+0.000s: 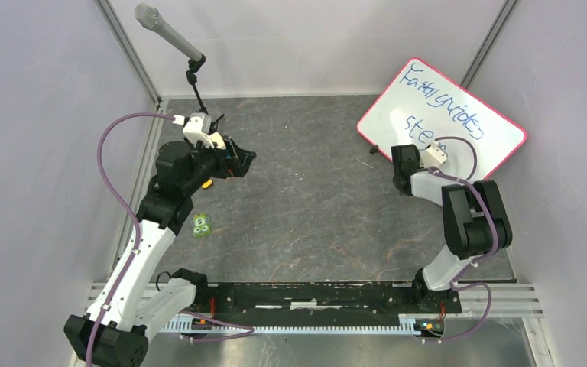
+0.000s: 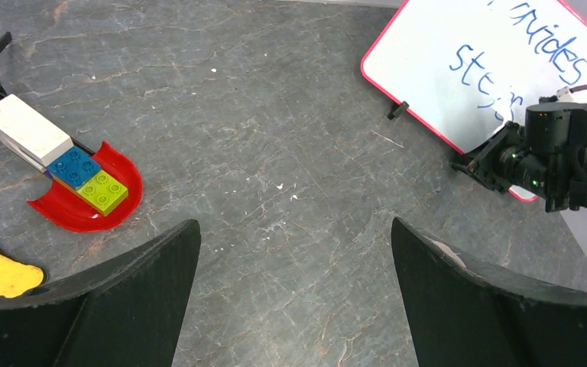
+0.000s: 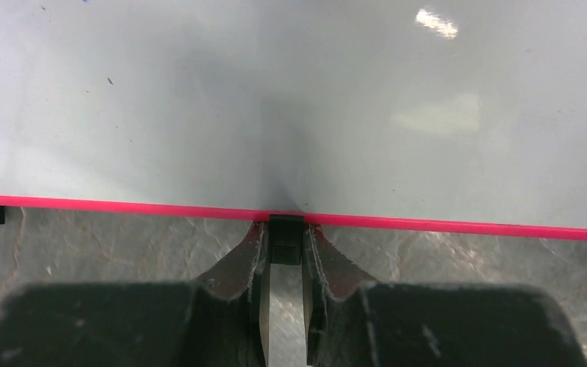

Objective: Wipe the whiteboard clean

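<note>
The whiteboard (image 1: 458,115) lies tilted at the back right, white with a pink-red frame and blue handwriting on it. It also fills the top of the right wrist view (image 3: 275,99) and shows in the left wrist view (image 2: 458,69). My right gripper (image 3: 285,233) is shut on a small black foot (image 3: 286,243) at the board's near edge. From above, this gripper (image 1: 397,151) sits at the board's lower left edge. My left gripper (image 1: 243,160) hangs open over the left of the table, and its fingers (image 2: 153,260) hold nothing.
A microphone (image 1: 164,30) on a stand rises at the back left. A red dish (image 2: 84,210) holds blue and green bricks, with a white block (image 2: 27,130) beside it. A yellow piece (image 2: 0,267) lies near. A green block (image 1: 201,224) sits by the left arm.
</note>
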You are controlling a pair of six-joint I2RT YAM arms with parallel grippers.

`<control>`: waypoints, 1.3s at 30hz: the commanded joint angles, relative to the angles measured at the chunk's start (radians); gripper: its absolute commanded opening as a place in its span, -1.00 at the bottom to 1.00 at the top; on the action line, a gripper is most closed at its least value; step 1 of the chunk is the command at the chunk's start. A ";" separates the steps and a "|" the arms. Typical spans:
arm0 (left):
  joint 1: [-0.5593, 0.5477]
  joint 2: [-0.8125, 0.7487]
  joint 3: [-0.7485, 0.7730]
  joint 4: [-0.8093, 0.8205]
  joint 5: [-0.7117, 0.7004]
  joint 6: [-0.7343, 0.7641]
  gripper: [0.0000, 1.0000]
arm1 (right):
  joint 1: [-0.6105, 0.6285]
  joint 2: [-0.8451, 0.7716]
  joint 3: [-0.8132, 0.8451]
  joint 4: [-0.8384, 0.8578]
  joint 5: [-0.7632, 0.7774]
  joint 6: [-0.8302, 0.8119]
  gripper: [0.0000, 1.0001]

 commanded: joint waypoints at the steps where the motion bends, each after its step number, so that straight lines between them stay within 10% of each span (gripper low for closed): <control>1: -0.003 -0.013 -0.002 0.019 -0.003 0.060 0.99 | 0.033 -0.075 -0.105 -0.063 -0.082 -0.076 -1.00; 27: 0.029 0.013 -0.025 0.037 -0.017 0.039 0.99 | 0.215 -0.393 -0.438 -0.131 -0.124 0.024 -0.97; 36: 0.034 0.032 -0.062 0.057 -0.123 0.040 0.99 | 0.216 -0.447 -0.410 -0.123 -0.087 -0.112 0.72; 39: 0.034 0.046 -0.074 0.048 -0.204 0.042 0.99 | 0.218 -0.489 -0.412 -0.109 -0.098 -0.202 0.85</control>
